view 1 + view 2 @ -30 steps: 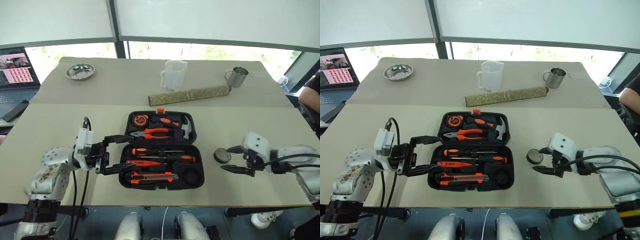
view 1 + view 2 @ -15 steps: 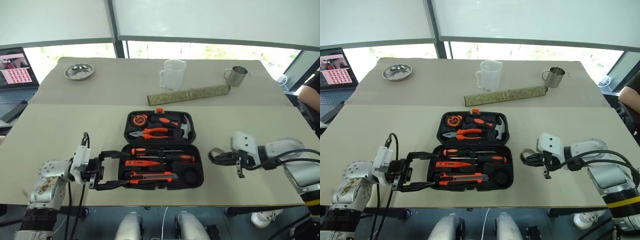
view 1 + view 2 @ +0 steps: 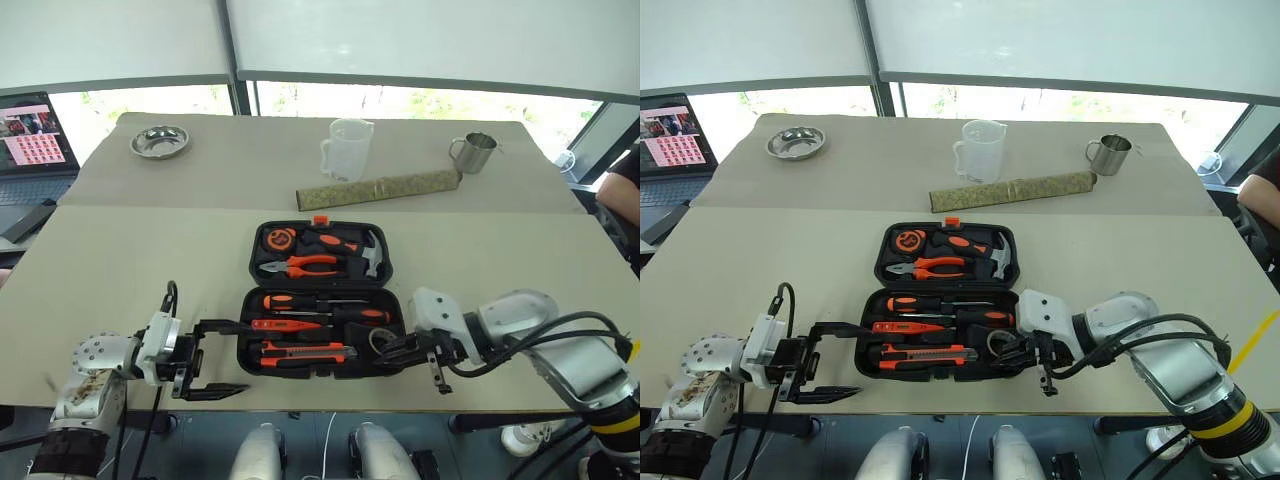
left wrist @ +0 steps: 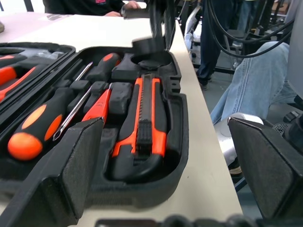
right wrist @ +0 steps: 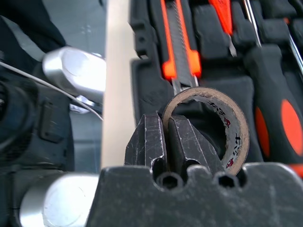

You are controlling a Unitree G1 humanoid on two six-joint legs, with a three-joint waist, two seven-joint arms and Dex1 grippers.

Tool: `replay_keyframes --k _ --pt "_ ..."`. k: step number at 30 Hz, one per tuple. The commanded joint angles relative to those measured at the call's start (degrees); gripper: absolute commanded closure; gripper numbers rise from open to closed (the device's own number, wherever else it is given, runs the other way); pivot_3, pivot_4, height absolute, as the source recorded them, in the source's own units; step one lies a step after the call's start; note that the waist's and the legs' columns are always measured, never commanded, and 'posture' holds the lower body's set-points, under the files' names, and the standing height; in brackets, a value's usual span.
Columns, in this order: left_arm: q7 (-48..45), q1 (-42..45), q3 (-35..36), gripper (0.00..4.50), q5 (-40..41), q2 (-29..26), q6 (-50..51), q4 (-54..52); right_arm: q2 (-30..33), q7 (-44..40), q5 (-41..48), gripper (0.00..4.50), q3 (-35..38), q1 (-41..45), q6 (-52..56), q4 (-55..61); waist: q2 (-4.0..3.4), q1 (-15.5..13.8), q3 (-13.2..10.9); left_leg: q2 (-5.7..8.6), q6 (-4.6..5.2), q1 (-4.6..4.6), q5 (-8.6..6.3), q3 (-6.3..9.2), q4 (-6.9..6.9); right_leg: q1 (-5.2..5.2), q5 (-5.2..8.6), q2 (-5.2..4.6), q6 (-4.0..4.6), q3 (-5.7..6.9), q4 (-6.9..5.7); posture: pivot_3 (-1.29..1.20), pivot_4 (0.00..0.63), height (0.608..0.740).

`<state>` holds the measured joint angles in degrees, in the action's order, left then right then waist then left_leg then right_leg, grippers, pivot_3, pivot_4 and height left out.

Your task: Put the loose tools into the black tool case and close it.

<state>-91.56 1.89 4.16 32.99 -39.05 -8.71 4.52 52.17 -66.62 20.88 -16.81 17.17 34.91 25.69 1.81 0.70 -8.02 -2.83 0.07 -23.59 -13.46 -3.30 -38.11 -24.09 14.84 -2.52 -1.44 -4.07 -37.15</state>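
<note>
The black tool case (image 3: pixel 395 300) lies open at the table's front middle. Its near half holds two black-and-orange screwdrivers (image 3: pixel 325 302), a slim orange screwdriver (image 3: pixel 290 325) and the utility knife (image 4: pixel 147 118). My right gripper (image 5: pixel 164 124) is shut on the wall of the small tape roll (image 5: pixel 222 118), holding it just over the round recess at the case's near right corner. In the eye views that roll (image 3: pixel 998 345) hangs at the fingertips. My left gripper (image 3: pixel 240 356) stands wide open and empty by the case's left side, near the front edge.
The far half of the case holds pliers (image 3: pixel 300 265), a hammer and a tape measure (image 3: pixel 282 240). Behind it lie a green roll (image 3: pixel 380 187), a measuring cup (image 3: pixel 345 150), a steel mug (image 3: pixel 472 152) and a steel bowl (image 3: pixel 158 142). A laptop (image 3: pixel 30 135) sits far left.
My right gripper shut on the tape roll on the table right of the case and carried it left over the case. My left gripper drew back toward the front edge.
</note>
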Motion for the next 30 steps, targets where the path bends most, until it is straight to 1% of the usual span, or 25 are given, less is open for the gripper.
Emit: replay_keyframes --k 1,3,5,8,11,12,13,14,15,16,18,20,21,22,25,26,27,30 --pt "1.76 -0.31 0.85 0.00 0.82 -0.84 2.13 -4.16 0.18 -1.45 -1.49 4.44 -1.11 1.22 -1.53 -0.32 0.00 0.01 0.00 0.00 0.00 0.00 0.00 0.01 0.00 0.00 0.00 0.01 0.00 0.00 0.00 0.00 0.150 0.740" --pt "2.86 -0.02 1.05 0.00 0.99 -1.09 3.58 -5.79 0.66 -3.01 -0.49 3.68 -1.75 1.62 -0.11 0.40 0.00 0.00 0.00 0.00 0.00 0.00 0.00 0.01 -0.01 0.00 0.00 0.01 0.00 0.00 -0.01 0.00 0.150 0.740" --pt "3.94 0.26 1.29 0.00 1.12 -1.26 4.79 -7.06 0.64 -3.53 0.26 3.09 -1.92 2.32 1.46 0.74 0.00 0.01 0.00 0.00 0.00 -0.01 0.00 0.02 -0.02 0.01 0.00 0.01 -0.01 0.00 -0.01 0.00 0.150 0.740" --pt "5.58 0.07 1.29 0.00 1.06 -1.83 7.09 -8.69 -0.57 -3.38 -0.11 2.13 -1.28 3.57 -0.43 -0.16 0.00 0.00 0.00 -0.01 0.00 -0.01 0.00 0.03 -0.02 0.01 0.00 0.01 -0.01 0.02 -0.01 0.00 0.150 0.740" --pt "8.74 -0.42 2.07 0.00 2.11 -2.55 11.46 -10.62 -0.57 -7.31 4.95 1.11 2.20 4.82 -0.33 -0.65 0.01 0.02 -0.01 0.00 0.00 -0.01 0.00 0.04 -0.02 0.00 0.00 0.01 -0.01 0.02 -0.01 0.00 0.150 0.740" --pt "11.54 -0.19 2.98 0.00 2.68 -2.37 13.64 -11.02 -0.48 -8.90 8.11 0.74 4.64 4.89 0.29 -1.10 0.01 0.02 -0.01 0.00 0.00 -0.01 0.00 0.04 -0.03 0.01 0.00 0.01 -0.01 0.02 -0.02 0.00 0.150 0.740" --pt "14.13 0.01 3.78 0.00 2.77 -2.29 15.49 -11.23 -0.30 -10.17 10.86 0.74 6.88 4.92 0.95 -1.75 0.02 -0.01 -0.01 0.00 0.00 -0.01 0.00 0.05 -0.04 0.01 0.00 0.01 -0.01 0.02 -0.02 0.00 0.150 0.740" --pt "17.33 0.05 4.36 0.00 0.75 -2.57 16.42 -10.96 0.23 -11.61 13.24 0.74 9.43 4.61 1.16 -2.92 0.02 -0.04 -0.01 -0.01 0.00 -0.01 0.00 0.07 -0.05 0.03 -0.01 0.01 -0.01 0.02 -0.02 0.00 0.150 0.740" --pt "19.47 0.01 4.68 0.00 -0.81 -2.84 17.01 -10.84 0.62 -12.51 14.67 0.74 11.06 4.36 1.23 -3.74 0.02 -0.09 -0.02 -0.01 0.00 0.00 0.00 0.11 -0.05 0.05 -0.01 0.01 -0.02 0.04 -0.02 0.00 0.150 0.740" --pt "20.88 0.15 5.56 0.00 -0.39 -2.63 18.18 -10.09 1.13 -13.48 15.31 0.74 12.65 4.04 0.64 -5.37 0.02 -0.12 -0.02 0.00 0.00 0.00 0.00 0.13 -0.06 0.06 -0.01 0.01 -0.02 0.06 -0.02 0.00 0.150 0.740" --pt "24.09 1.00 7.21 0.00 -0.17 -2.45 20.74 -6.89 -1.38 -10.62 15.12 0.74 16.76 4.18 -2.26 -11.73 0.09 -0.05 -0.01 0.00 0.00 0.00 0.00 0.15 -0.08 0.09 -0.02 0.01 -0.03 0.06 -0.01 0.00 0.150 0.740" --pt "27.66 2.17 8.07 0.53 -1.20 -2.01 22.47 -3.84 -4.92 -7.15 12.23 0.65 19.11 4.80 -8.23 -18.29 0.15 -0.01 -0.01 -0.01 0.00 0.07 0.00 0.14 -0.09 0.14 -0.03 0.02 -0.02 0.09 -0.03 0.00 0.150 0.740" --pt "29.49 2.91 7.91 0.69 -2.54 -1.72 22.44 -2.35 -5.88 -5.79 9.21 0.65 18.84 4.92 -11.92 -21.40 0.15 0.00 -0.01 -0.01 0.00 0.08 0.00 0.13 -0.10 0.13 -0.04 0.04 0.01 0.09 -0.04 0.00 0.150 0.740" --pt "31.31 3.75 7.70 1.14 -3.80 -1.26 22.30 -1.09 -6.55 -4.86 6.29 1.18 18.28 4.92 -15.49 -24.03 0.15 0.00 -0.01 -0.01 0.00 0.09 0.00 0.12 -0.10 0.13 -0.05 0.04 0.01 0.09 -0.05 0.00 0.150 0.740" --pt "38.22 7.48 6.17 2.21 -7.05 1.14 24.30 1.83 -9.52 0.60 -2.56 2.03 15.66 5.52 -25.10 -32.06 0.14 -0.07 -0.02 0.01 0.00 0.07 0.01 0.07 -0.10 0.09 -0.05 0.03 0.00 0.06 -0.07 0.00 0.150 0.740" --pt "39.88 8.35 5.78 2.64 -7.55 1.85 25.49 2.00 -10.59 1.97 -4.38 2.42 15.18 5.89 -27.27 -34.14 0.15 -0.13 -0.02 0.02 -0.01 0.05 0.01 0.06 -0.11 0.09 -0.07 0.02 -0.01 0.06 -0.07 0.00 0.150 0.740" --pt "41.80 8.95 5.37 2.96 -8.29 2.65 26.72 1.92 -11.57 3.67 -6.49 2.75 14.52 6.39 -29.42 -36.26 0.14 -0.05 -0.02 0.03 -0.01 0.03 0.01 0.06 -0.14 0.08 -0.07 0.02 -0.02 0.06 -0.09 0.00 0.150 0.740" --pt "44.08 9.78 2.39 4.09 -10.91 4.87 27.59 1.11 -14.59 7.11 -10.65 3.76 12.96 7.90 -34.06 -40.96 0.13 -0.01 -0.02 0.04 -0.02 -0.08 0.02 0.06 -0.17 -0.01 -0.11 0.01 -0.03 0.03 -0.14 0.00 0.150 0.740"
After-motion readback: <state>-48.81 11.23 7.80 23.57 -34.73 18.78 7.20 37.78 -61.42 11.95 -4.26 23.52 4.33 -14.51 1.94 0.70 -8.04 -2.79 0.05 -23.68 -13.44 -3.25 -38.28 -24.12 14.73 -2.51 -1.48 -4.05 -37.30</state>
